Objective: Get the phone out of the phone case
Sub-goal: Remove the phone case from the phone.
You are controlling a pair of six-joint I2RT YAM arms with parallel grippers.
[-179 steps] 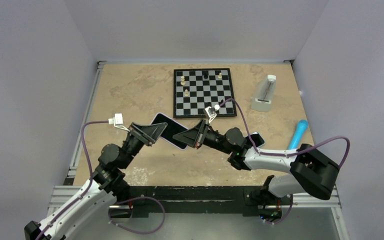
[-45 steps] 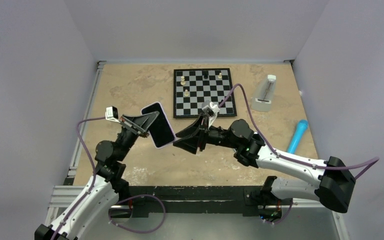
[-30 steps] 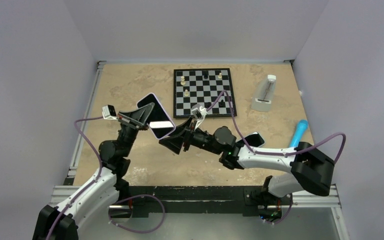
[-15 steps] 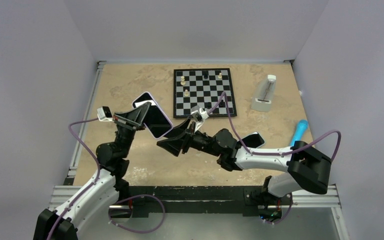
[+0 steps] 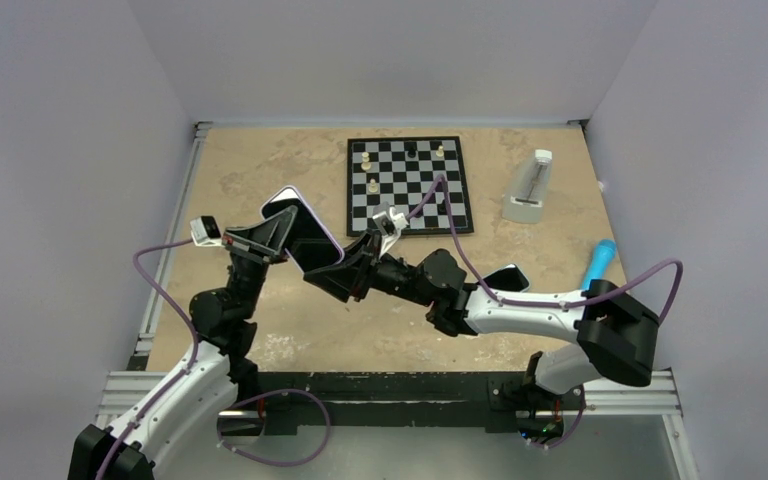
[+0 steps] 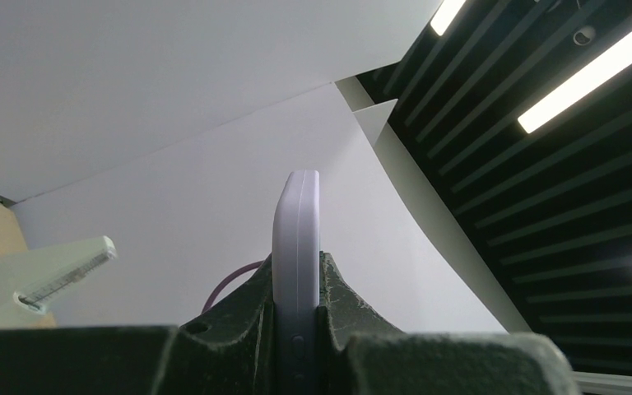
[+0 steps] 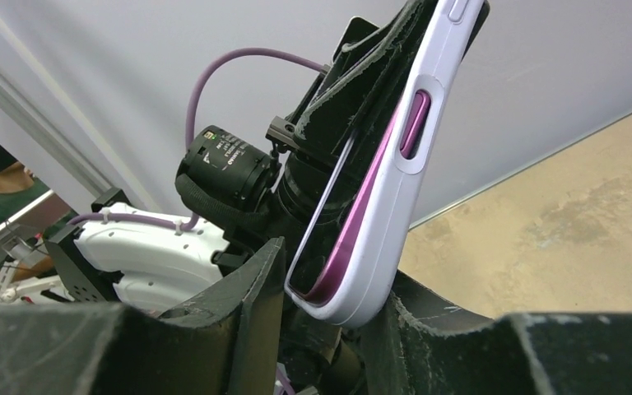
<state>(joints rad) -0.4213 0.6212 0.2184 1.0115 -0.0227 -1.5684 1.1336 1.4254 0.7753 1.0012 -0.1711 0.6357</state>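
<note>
Phone [image 5: 303, 232], dark screen showing, seated in a lilac phone case [image 7: 383, 210]; you will find the pair held in the air over the left half of the desk, tilted, clear of the surface. Left gripper [image 6: 296, 276]: clamped on the case, one finger against each broad face, the case's thin edge rising between them in the left wrist view. Right gripper [image 7: 333, 288]: jaws set either side of the case's lower corner and close to it; you cannot tell whether they press on it. Side of the case shows a magenta inner lining and a button cut-out. Chessboard [image 5: 408, 185]: flat at the middle of the far edge, a few pieces on its far rows. Metronome [image 5: 530, 187]: upright near the far right corner. Blue cylinder [image 5: 596, 266]: lying by the right edge, well apart from the arms' work.
</note>
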